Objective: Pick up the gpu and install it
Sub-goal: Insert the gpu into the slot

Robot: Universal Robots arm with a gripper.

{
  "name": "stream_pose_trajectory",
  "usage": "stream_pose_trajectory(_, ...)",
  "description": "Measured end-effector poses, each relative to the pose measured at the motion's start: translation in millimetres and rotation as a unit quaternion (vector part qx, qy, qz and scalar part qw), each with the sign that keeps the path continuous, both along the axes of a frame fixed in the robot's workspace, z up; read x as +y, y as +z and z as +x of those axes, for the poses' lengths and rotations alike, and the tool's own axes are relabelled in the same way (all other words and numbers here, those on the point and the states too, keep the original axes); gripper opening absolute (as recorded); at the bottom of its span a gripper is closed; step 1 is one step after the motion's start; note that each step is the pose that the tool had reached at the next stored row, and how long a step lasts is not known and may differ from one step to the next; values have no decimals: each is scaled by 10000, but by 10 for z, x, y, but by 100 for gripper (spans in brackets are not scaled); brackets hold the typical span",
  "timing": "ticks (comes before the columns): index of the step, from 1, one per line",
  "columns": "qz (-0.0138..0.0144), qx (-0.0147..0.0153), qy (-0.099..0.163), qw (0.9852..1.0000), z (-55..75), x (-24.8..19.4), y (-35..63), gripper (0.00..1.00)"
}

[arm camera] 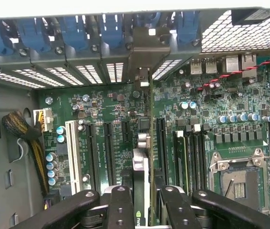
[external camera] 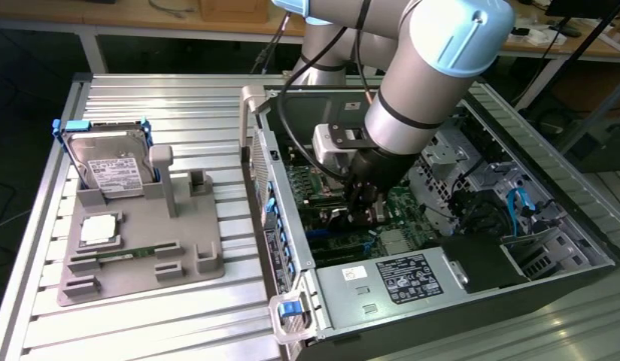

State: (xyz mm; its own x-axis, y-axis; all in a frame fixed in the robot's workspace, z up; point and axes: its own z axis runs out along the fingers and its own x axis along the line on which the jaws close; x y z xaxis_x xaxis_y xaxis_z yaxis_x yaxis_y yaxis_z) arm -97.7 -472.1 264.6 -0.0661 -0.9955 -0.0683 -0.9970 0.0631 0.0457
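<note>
On the exterior view's left we have a grey fixture (external camera: 139, 274) on the slatted metal table (external camera: 169, 331). It carries a silver hard drive (external camera: 111, 171) upright in a blue frame, a square processor chip (external camera: 99, 229) and a slim green memory stick (external camera: 124, 256) lying flat

Moving right, the open computer case (external camera: 290, 297) lies on its side. The arm (external camera: 430, 83) reaches down into it, with the gripper (external camera: 360, 201) low over the green motherboard (external camera: 396, 207), well apart from the fixture

In the wrist view the gripper (arm camera: 142, 210) is closed narrow, fingers (arm camera: 120, 205) pressed on both faces of the gpu (arm camera: 141, 183), so we call it held. The gpu shows edge-on as a thin dark strip, upright over the motherboard (arm camera: 211, 124), running between the black expansion slots toward the rear slot covers (arm camera: 87, 71). Its metal end sits just at the case's back wall. We cannot tell if the card edge is seated in a slot or just above it. A white slot (arm camera: 71, 148) is near but apart from the card
</note>
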Motion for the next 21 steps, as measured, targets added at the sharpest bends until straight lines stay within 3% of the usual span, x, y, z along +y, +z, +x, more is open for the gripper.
stream_pose_trajectory(7,0,-1,253,9997,0,1,0,27)
stream_pose_trajectory(16,-2,-3,271,9996,-8,4,1,27)
stream_pose_trajectory(21,-5,-3,271,9996,-8,44,0,27)
